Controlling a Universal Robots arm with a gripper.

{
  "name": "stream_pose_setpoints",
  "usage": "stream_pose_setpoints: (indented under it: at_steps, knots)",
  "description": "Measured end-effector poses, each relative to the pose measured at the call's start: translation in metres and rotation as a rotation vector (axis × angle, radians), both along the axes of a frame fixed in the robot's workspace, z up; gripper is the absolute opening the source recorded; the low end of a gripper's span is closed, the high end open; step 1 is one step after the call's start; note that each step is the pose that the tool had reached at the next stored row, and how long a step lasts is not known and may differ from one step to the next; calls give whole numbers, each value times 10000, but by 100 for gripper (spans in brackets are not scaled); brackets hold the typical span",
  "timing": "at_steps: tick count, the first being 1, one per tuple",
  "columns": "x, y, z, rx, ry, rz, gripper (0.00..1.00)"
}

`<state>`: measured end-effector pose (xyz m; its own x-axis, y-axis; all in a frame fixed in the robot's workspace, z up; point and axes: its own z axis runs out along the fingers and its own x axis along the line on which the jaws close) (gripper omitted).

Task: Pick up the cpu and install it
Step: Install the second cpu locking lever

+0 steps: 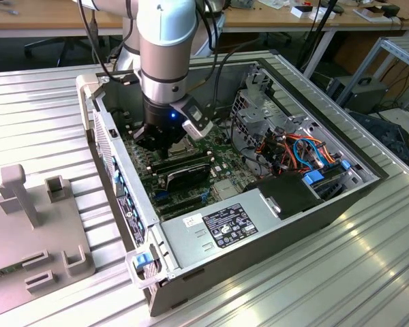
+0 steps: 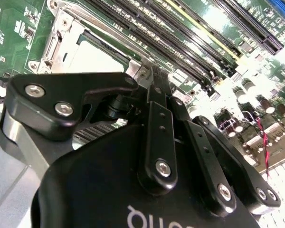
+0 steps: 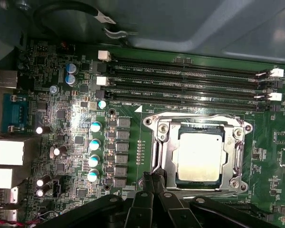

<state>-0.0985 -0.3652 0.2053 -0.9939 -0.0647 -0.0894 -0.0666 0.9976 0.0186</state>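
Green motherboard [image 3: 76,118], square silver cpu [image 3: 199,156] socketed

— What's under the pincer [image 2: 154,76]?
— Its black fingertips [image 2: 157,88] meet at the socket frame [image 2: 61,40], beside the pale cpu [image 2: 97,59].
— And beyond?
— Long memory slots [image 2: 190,33] on the green motherboard [image 2: 9,28].

Cpu [image 3: 200,156] in socket [image 3: 162,156]; memory slots [image 3: 190,85] beside socket.

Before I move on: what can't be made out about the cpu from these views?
- Exterior view: the socket is partly hidden behind the arm.
- First wrist view: the cpu lies in the socket; its near edge is clear of the gripper.
- Second wrist view: the gripper covers most of the cpu.
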Motion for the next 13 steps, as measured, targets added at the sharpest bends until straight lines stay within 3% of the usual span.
stream_pose_setpoints:
  at_steps: [3,7,11,12,13]
  knots:
    - [-5,0,0,66,-21,-3,11]
    - [-6,-2,12,73,-18,-39,11]
    - [-5,-1,140,75,-16,-65,11]
    - [-5,-1,213,74,-12,-71,11]
    - [-5,-1,247,75,-9,-72,11]
